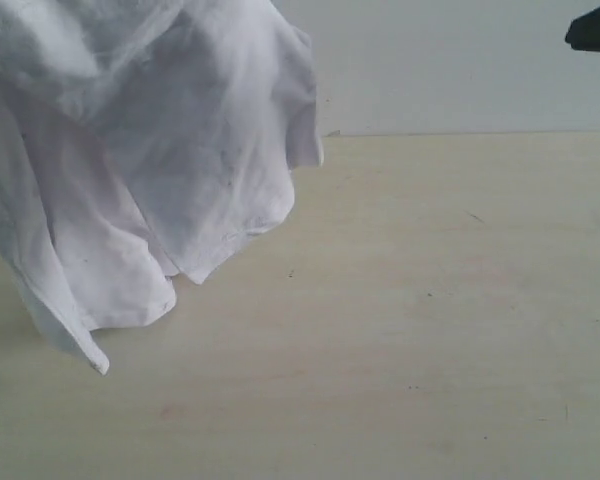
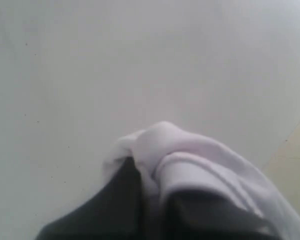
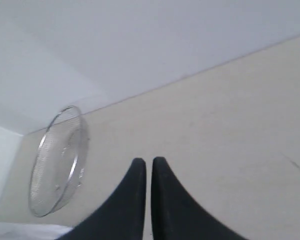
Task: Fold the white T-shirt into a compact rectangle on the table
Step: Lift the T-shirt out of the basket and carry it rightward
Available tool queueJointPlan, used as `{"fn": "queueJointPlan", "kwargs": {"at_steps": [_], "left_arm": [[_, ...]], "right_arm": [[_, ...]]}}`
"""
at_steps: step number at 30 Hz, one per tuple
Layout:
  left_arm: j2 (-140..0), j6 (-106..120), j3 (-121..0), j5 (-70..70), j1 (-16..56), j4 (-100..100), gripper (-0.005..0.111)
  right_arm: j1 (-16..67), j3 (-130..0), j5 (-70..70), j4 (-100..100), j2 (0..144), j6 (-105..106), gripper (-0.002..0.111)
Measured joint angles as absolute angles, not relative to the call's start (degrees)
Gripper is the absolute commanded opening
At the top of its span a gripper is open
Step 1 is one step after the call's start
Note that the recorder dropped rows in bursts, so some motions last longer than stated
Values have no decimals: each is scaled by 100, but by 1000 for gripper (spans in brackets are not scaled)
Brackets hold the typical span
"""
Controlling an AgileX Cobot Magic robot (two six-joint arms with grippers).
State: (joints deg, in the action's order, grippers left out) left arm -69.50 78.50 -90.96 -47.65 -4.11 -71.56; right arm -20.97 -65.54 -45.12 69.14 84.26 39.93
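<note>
The white T-shirt (image 1: 150,170) hangs bunched in the air at the left of the exterior view, its lower hem dangling just above the table (image 1: 430,330). In the left wrist view my left gripper (image 2: 150,165) is shut on a wad of the white T-shirt (image 2: 190,155), cloth wrapping over its dark fingers (image 2: 120,200). My right gripper (image 3: 148,162) is shut with nothing between its black fingertips, held above bare table (image 3: 230,125). A dark bit of the right arm (image 1: 595,30) shows at the top right corner of the exterior view. No lettering or neck tag shows.
A clear round mesh-like bowl or lid (image 3: 57,160) lies on the table near the wall in the right wrist view. A pale wall (image 1: 460,60) stands behind the table's far edge. The tabletop to the right of the shirt carries only small dark specks.
</note>
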Motion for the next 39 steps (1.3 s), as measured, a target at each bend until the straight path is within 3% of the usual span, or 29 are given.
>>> {"fn": "queueJointPlan", "kwargs": {"at_steps": [7, 14, 17, 21, 23, 31, 39], "left_arm": [[-7054, 7569, -9096, -4815, -411, -6699, 4], [-7452, 7342, -9096, -5083, -312, -6310, 4], [-7603, 7173, -9096, -5061, -36, -5651, 4], [-7742, 6937, -9096, -4921, 379, -4787, 4], [-7824, 6858, -9096, -4881, 569, -4451, 4], [-8479, 6597, -9096, -4409, 1181, -4504, 4], [-9052, 6548, -9096, -3984, 1601, -5295, 4]], "right_arm": [[-1879, -6554, -5768, 8179, 8413, 5397, 0], [-687, -6554, -6824, 8729, 8413, 8020, 2], [-237, -6554, -6919, 8729, 8400, 8652, 16], [31, -6554, -6747, 8641, 8383, 8973, 55], [53, -6554, -6577, 8544, 8383, 9028, 64], [405, -6554, -6107, 8500, 8383, 9074, 63], [1817, -6554, -4505, 8179, 8438, 9083, 63]]}}
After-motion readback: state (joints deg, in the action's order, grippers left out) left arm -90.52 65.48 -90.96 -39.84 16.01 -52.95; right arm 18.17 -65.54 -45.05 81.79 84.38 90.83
